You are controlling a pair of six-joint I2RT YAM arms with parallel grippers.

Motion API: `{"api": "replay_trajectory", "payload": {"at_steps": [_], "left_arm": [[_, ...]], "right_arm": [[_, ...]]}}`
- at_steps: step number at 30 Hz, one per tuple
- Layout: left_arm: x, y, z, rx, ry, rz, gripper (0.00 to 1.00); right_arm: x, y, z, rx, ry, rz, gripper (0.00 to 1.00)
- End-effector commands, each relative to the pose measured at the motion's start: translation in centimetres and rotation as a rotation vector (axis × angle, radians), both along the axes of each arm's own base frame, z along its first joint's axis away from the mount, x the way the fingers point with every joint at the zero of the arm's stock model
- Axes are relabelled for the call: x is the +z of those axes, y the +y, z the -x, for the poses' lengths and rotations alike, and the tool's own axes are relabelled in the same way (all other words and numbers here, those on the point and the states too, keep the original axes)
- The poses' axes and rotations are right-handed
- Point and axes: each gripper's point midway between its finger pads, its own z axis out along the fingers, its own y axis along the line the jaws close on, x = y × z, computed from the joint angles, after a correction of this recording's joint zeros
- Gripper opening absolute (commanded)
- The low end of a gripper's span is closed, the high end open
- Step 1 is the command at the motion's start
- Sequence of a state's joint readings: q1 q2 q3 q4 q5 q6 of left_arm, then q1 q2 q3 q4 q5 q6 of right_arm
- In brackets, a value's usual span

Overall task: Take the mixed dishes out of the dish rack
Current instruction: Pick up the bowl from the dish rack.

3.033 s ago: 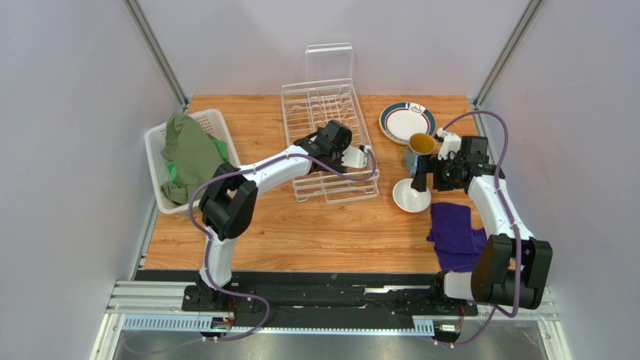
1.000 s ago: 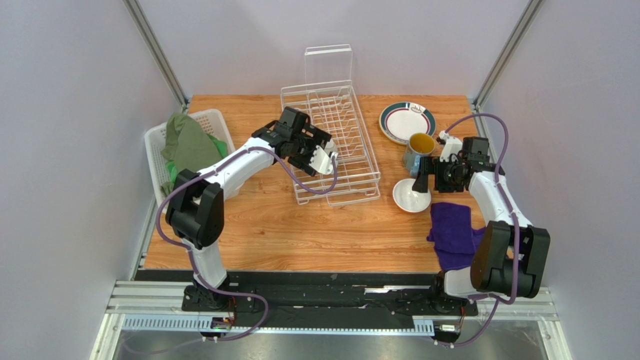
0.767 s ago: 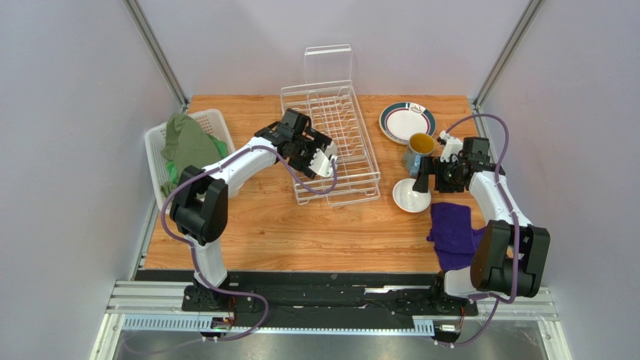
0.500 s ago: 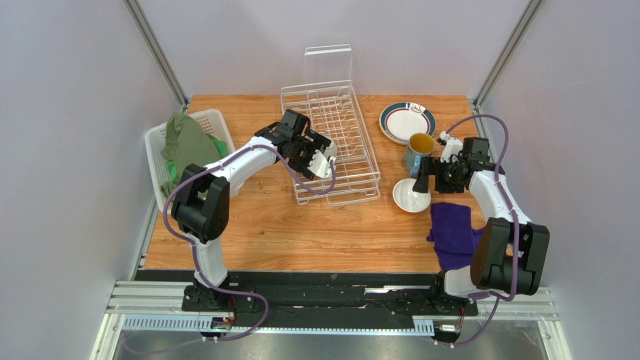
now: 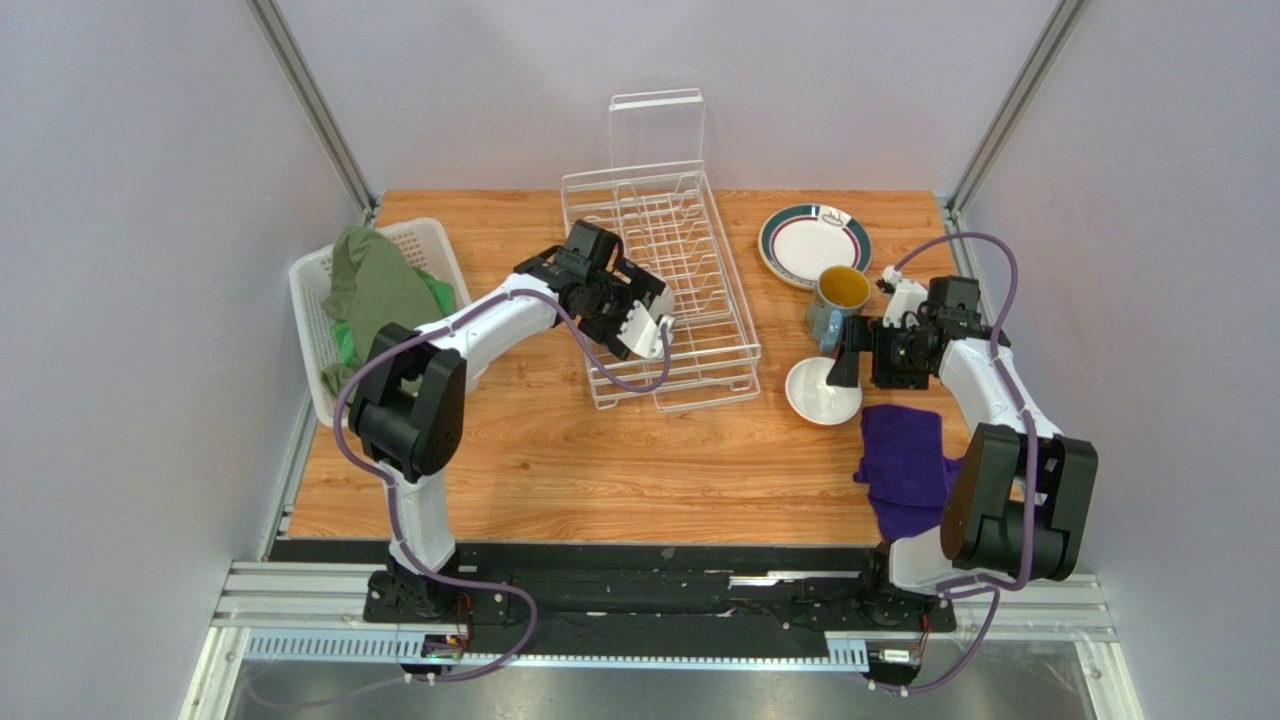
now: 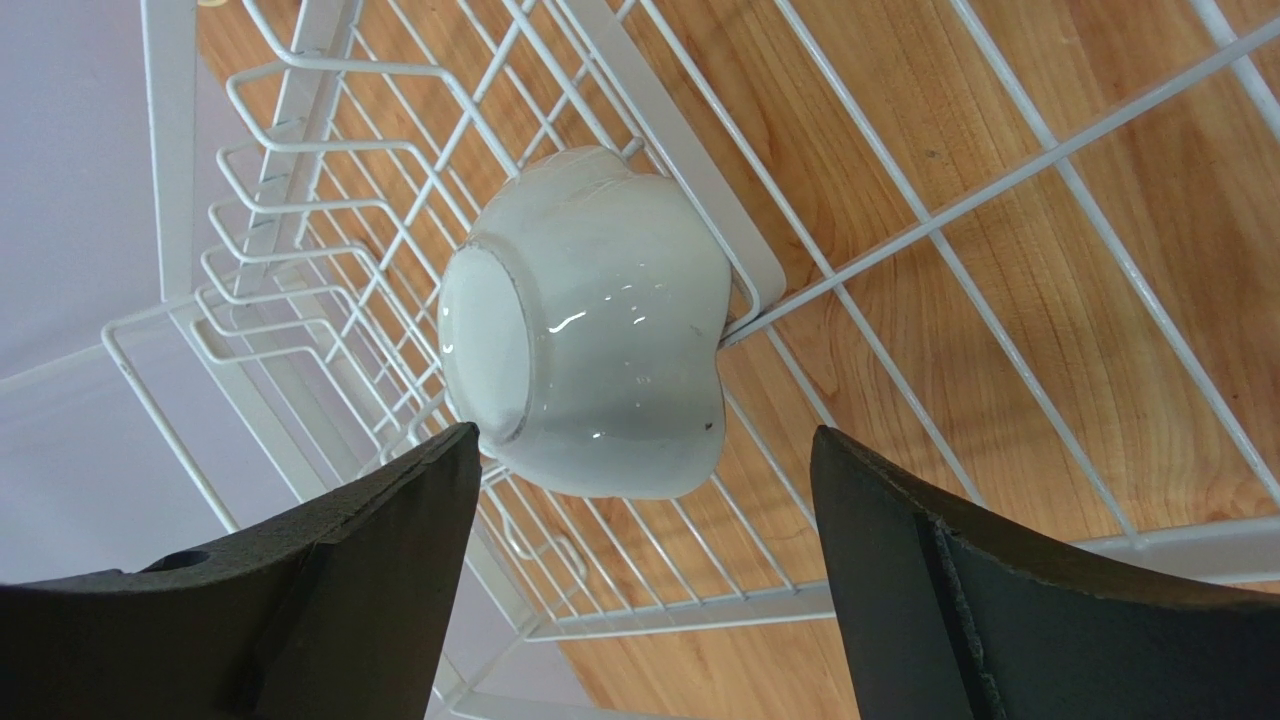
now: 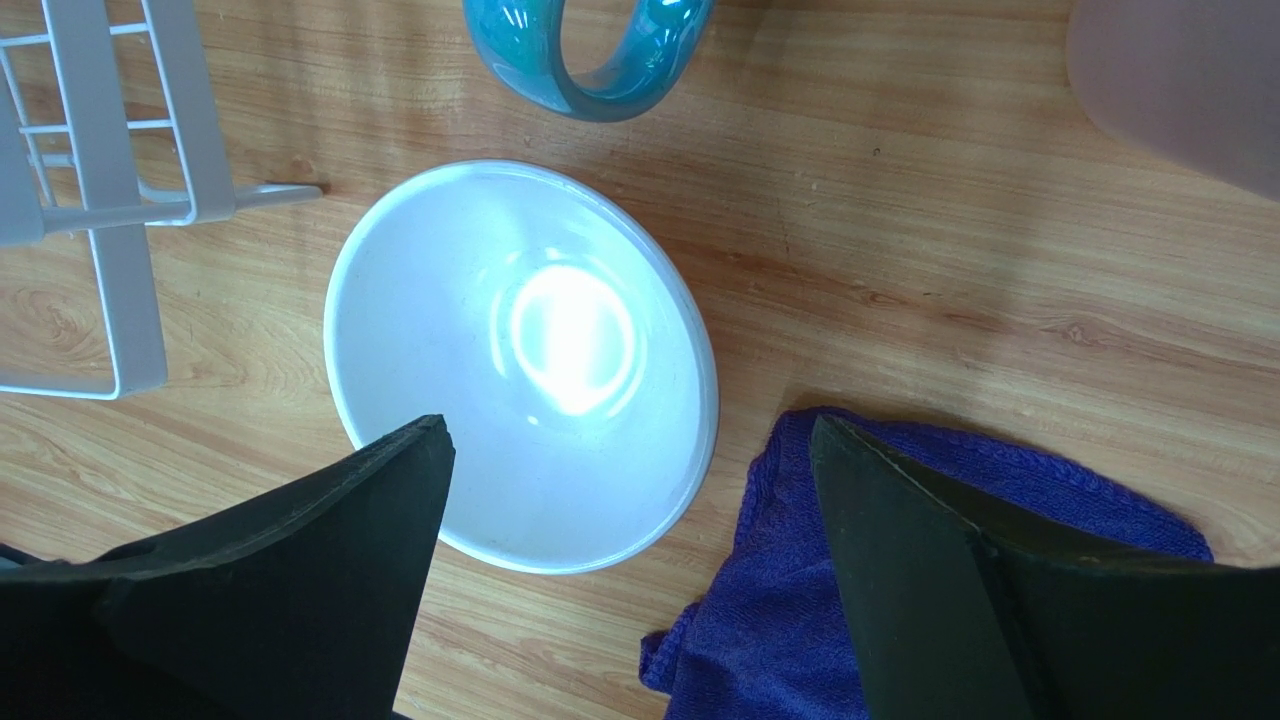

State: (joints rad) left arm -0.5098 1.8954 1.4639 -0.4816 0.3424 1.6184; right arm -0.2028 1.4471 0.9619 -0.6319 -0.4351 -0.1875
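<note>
The dish rack [image 5: 694,285] is a white wire rack with an upright open frame [image 5: 657,123] at its far end. A small white cup [image 6: 579,323] lies on its side on the rack's wires [image 6: 962,225]. My left gripper [image 5: 652,327] [image 6: 646,438] is open over the rack's near left part, and its tips stand on either side of the cup's lower edge without touching it. My right gripper [image 5: 845,354] [image 7: 628,435] hangs open above a white bowl [image 5: 822,392] [image 7: 519,368] on the table. Behind the bowl stand the blue mug with yellow inside [image 5: 839,300] and the dark-rimmed plate [image 5: 815,243].
A purple cloth [image 5: 912,458] [image 7: 917,555] lies beside the bowl at the near right. A white slatted basket [image 5: 319,285] holding a green cloth [image 5: 376,300] sits at the table's left edge.
Since three seconds ago my left gripper has swung from the rack's near right part to its left side. Over the last second both arms have hardly moved.
</note>
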Motion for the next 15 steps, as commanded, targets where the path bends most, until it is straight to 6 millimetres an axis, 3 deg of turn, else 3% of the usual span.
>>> {"api": "replay_trajectory", "payload": {"at_steps": [1,15], "left_arm": [[1.0,-1.2,-0.7,-0.065,-0.042,0.035,0.89],[0.7,-2.1,-2.1,-0.093,-0.073,0.029,0.88]], "right_arm": [[0.9,-0.1,-0.9,-0.002,-0.040,-0.015,0.93],[0.4,-0.6,-0.7,-0.021,-0.017,-0.042,0.93]]}}
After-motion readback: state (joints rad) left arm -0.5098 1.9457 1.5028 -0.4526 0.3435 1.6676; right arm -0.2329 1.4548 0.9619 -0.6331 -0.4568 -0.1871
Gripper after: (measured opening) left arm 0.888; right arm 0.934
